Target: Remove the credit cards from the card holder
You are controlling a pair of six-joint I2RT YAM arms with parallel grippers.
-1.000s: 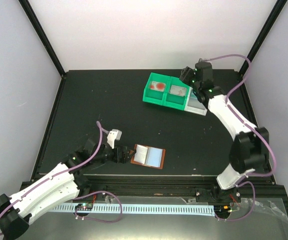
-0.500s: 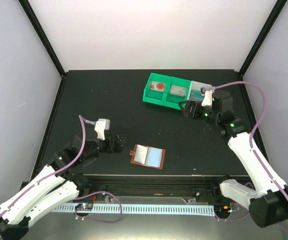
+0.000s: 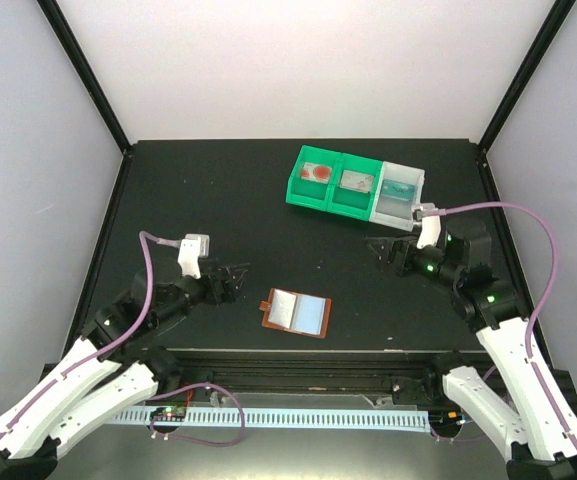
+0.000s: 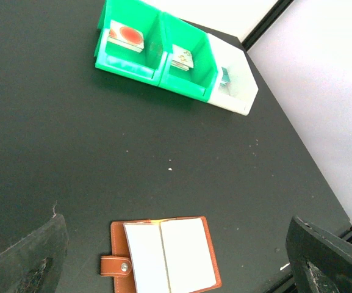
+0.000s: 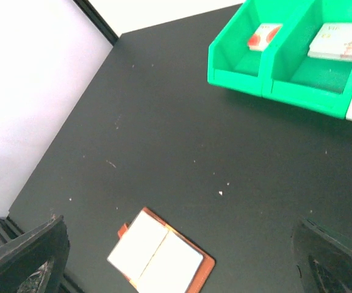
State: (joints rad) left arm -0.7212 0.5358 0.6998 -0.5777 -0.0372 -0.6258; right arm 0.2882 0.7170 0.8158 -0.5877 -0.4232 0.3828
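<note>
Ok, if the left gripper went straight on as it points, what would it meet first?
Probably bare table, beyond the open card holder.

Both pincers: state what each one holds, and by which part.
Nothing is held. The left pincer and right pincer are open and empty; the card holder lies apart from both.

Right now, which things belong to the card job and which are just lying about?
Job:
- card holder, lying open
- credit cards, one in each bin

Lying about:
- green bins, each holding a card
- white bin, holding a card
</note>
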